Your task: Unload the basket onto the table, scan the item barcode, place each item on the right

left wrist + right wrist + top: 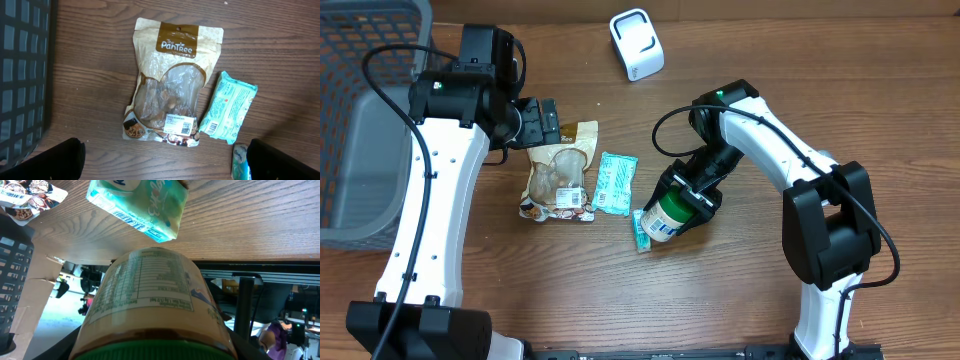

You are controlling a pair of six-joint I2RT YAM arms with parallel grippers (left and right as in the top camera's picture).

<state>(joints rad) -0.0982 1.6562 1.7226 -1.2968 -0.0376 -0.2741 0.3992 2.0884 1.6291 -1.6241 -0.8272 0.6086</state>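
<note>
My right gripper [690, 196] is shut on a jar [666, 218] with a green lid and a white label, holding it tilted just above the table. In the right wrist view the jar [150, 295] fills the space between the fingers, label side up. A white barcode scanner [637, 43] stands at the back of the table, well away from the jar. My left gripper [542, 122] hangs open over the top of a beige snack pouch [560, 175]. In the left wrist view its fingers [55, 160] stand wide apart with nothing between them.
A teal tissue pack [615, 182] lies right of the pouch [170, 85]. A smaller teal pack [641, 230] lies just under the jar. A dark mesh basket [360, 120] stands at the far left edge.
</note>
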